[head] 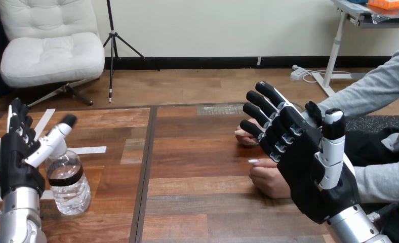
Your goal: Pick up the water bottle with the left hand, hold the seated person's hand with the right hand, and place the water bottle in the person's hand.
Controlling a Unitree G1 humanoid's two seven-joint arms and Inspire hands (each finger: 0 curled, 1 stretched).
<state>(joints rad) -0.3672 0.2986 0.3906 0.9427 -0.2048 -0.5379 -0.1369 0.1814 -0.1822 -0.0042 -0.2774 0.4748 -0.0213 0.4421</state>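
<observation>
Clear water bottle (70, 190), dark label (65, 175) unreadable, is stood upright beside spread left hand (15, 162); right hand (304, 167) is spread by person's hands (268, 182).

Bare table (197, 167) between water bottle (68, 185) and person's hands (267, 179), right hand (301, 167) close by them

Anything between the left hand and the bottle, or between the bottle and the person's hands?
Nothing visible. The open left hand is beside the water bottle; bare table lies between the bottle and the person's hands, where the open right hand hovers.
</observation>
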